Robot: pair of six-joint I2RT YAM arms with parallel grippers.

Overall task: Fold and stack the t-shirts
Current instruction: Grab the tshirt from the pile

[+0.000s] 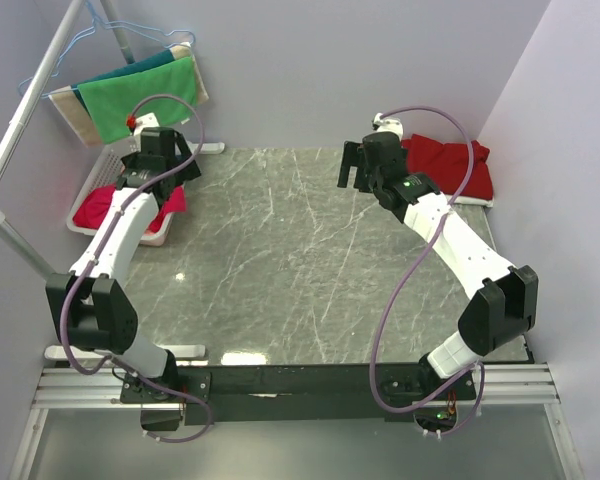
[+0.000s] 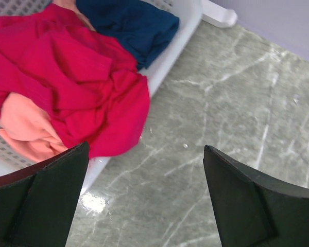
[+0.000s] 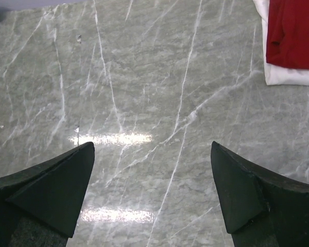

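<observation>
Overhead: left tool (image 1: pixel 165 165) hangs at right edge of basket (image 1: pixel 155 238), far nearer than right tool (image 1: pixel 358 165) to pinkish-red shirt (image 1: pixel 105 205) heaped inside.
Left wrist: jaws apart, empty; shirt ahead-left, spilling over rim.
Right wrist: jaws apart, empty; maroon shirt (image 3: pixel 296 31) upper right.

Right gripper (image 3: pixel 152 149), its two black wedge-shaped fingers (image 3: pixel 51 185) in the lower corners, spread wide with nothing between. Below is a grey-green white-veined marble tabletop (image 3: pixel 159 77) with a bright glare streak (image 3: pixel 113 139) at centre-left. Upper right: maroon-red cotton t-shirt (image 3: pixel 296 33) lying on a flat white base (image 3: pixel 291 77).
</observation>
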